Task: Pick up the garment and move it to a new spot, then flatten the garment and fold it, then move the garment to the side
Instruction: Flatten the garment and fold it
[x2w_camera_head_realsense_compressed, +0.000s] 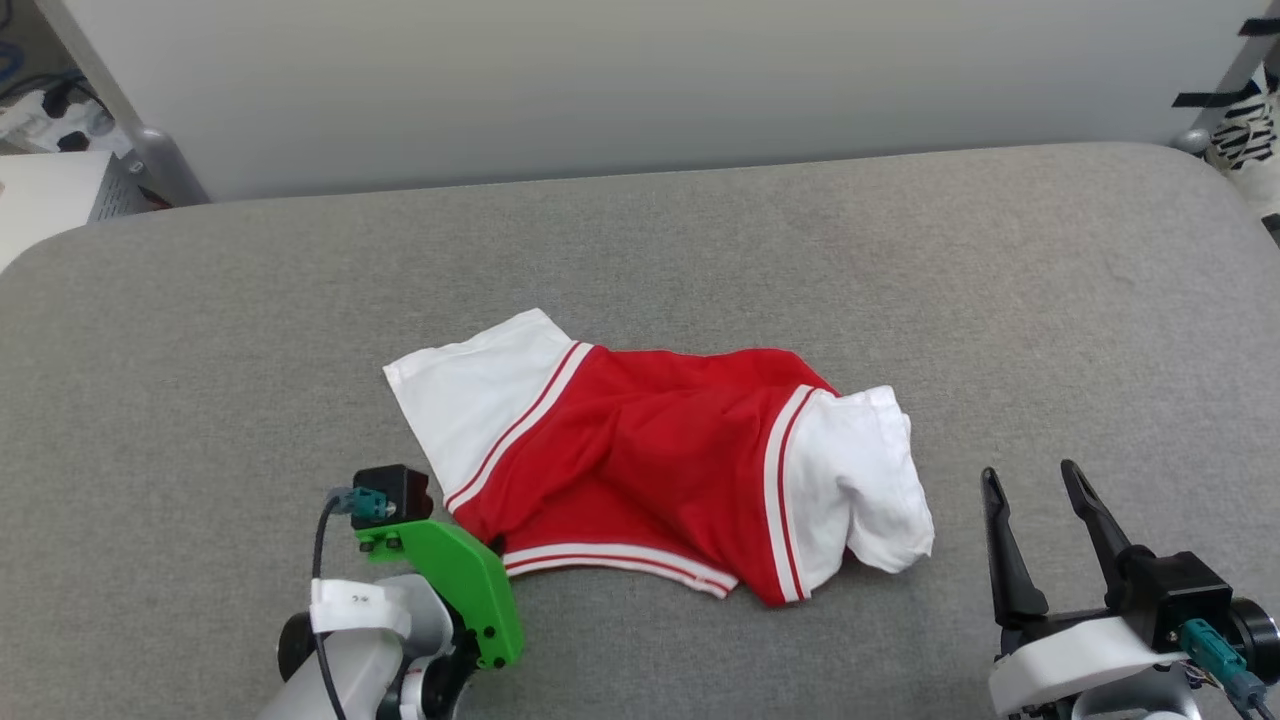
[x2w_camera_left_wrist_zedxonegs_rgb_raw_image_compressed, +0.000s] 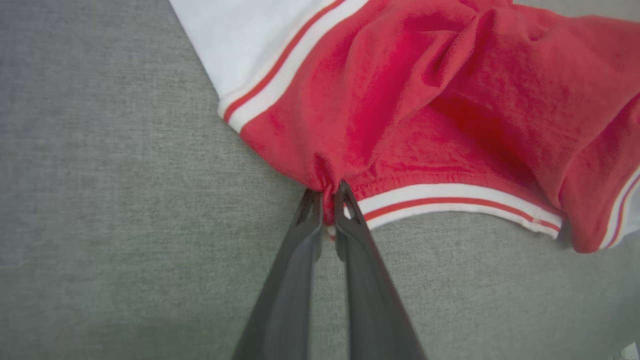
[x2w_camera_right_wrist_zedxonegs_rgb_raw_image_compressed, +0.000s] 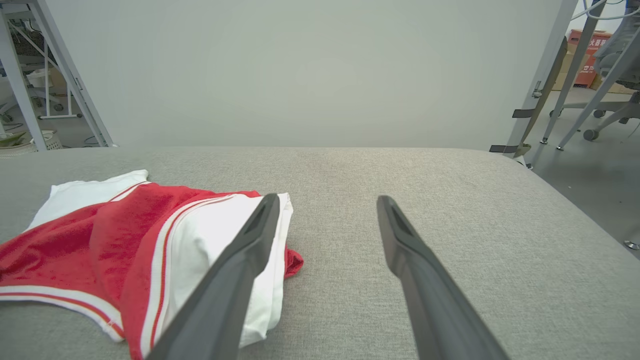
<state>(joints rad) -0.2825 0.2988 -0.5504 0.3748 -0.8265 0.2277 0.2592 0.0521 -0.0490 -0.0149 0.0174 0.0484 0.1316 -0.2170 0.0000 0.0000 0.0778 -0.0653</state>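
Note:
The garment (x2w_camera_head_realsense_compressed: 640, 450) lies crumpled on the grey padded table (x2w_camera_head_realsense_compressed: 700, 240), red body in the middle with a white sleeve at each end and white-striped trim along its near edge. No print shows. My left gripper (x2w_camera_left_wrist_zedxonegs_rgb_raw_image_compressed: 327, 200) is shut on the garment's red near-left edge (x2w_camera_left_wrist_zedxonegs_rgb_raw_image_compressed: 325, 185), pinching a small fold beside the striped trim; in the head view its green-and-white wrist (x2w_camera_head_realsense_compressed: 440, 580) hides the fingers. My right gripper (x2w_camera_head_realsense_compressed: 1030, 475) stands open at the lower right, apart from the white sleeve (x2w_camera_head_realsense_compressed: 880, 480), with nothing between its fingers (x2w_camera_right_wrist_zedxonegs_rgb_raw_image_compressed: 250, 240).
A pale wall panel (x2w_camera_head_realsense_compressed: 640, 80) stands along the table's far edge. Metal frame legs (x2w_camera_right_wrist_zedxonegs_rgb_raw_image_compressed: 550, 75) and a floor with chair bases lie beyond the table's right side. Bare grey padding stretches behind and to the right of the garment.

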